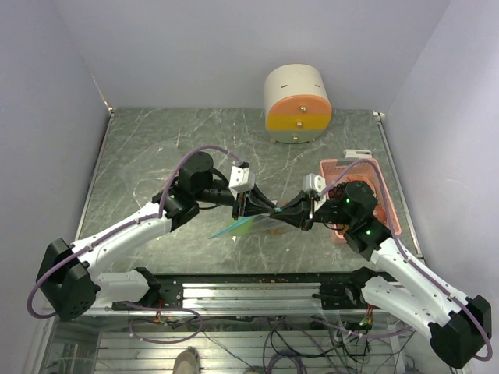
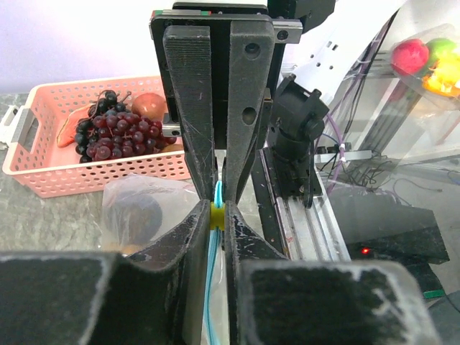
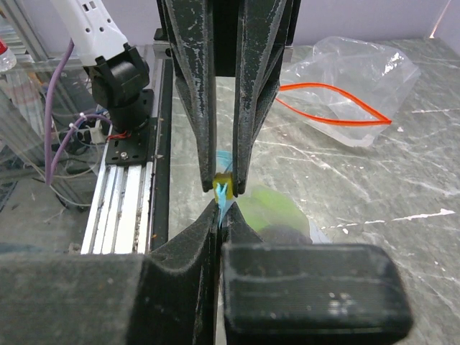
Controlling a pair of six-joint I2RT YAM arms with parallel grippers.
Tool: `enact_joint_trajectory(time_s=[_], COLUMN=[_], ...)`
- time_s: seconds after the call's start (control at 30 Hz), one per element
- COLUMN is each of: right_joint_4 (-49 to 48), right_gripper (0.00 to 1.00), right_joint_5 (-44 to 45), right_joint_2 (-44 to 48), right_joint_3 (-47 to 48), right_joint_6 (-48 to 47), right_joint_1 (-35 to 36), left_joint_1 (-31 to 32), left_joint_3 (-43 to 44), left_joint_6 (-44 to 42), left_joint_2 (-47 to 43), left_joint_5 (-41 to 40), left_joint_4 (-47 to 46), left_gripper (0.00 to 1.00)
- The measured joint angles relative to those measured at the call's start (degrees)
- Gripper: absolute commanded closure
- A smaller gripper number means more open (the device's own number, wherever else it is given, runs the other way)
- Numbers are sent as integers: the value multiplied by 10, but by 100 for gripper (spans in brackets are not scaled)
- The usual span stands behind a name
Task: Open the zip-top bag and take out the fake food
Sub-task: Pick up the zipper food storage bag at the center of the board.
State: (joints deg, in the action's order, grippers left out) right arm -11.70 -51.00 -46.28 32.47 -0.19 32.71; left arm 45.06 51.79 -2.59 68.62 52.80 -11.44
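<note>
Beside the pink basket (image 2: 115, 176), our left jaws clamp the yellow tab (image 2: 218, 215) of the zip-top bag (image 1: 248, 226) and our right jaws its blue seal (image 3: 221, 201), braced to pull it open.

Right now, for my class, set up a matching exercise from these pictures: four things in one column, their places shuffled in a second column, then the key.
Things
1. grapes
2. blue-zip bag
3. orange-zip bag
4. small chest of drawers

Places
A. at the far edge of the table
B. inside the pink basket
C. pinched between the left tool and the right tool
D. lying on the table, nothing holding it

Pairs: 1-B, 2-C, 3-D, 4-A
</note>
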Motion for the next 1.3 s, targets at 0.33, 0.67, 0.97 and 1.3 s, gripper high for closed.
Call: enact_joint_trajectory(time_s=[0.33, 0.67, 0.97, 1.3], right_joint_4=[9, 8, 12, 14], right_gripper=[100, 100, 100, 70], right_joint_5=[5, 13, 13, 30], right_joint_2=[0, 0, 0, 14], right_joint_3=[0, 8, 8, 8], right_joint_6=[0, 1, 2, 13], right_joint_1=[0, 0, 0, 0], left_joint_1=[-3, -3, -4, -4], left_joint_3=[0, 0, 1, 2], left_joint_6=[3, 6, 12, 23], left_joint_2=[18, 18, 18, 19], left_joint_5=[4, 6, 0, -12], left_joint_4=[-13, -7, -5, -15], left_gripper=[65, 73, 93, 93])
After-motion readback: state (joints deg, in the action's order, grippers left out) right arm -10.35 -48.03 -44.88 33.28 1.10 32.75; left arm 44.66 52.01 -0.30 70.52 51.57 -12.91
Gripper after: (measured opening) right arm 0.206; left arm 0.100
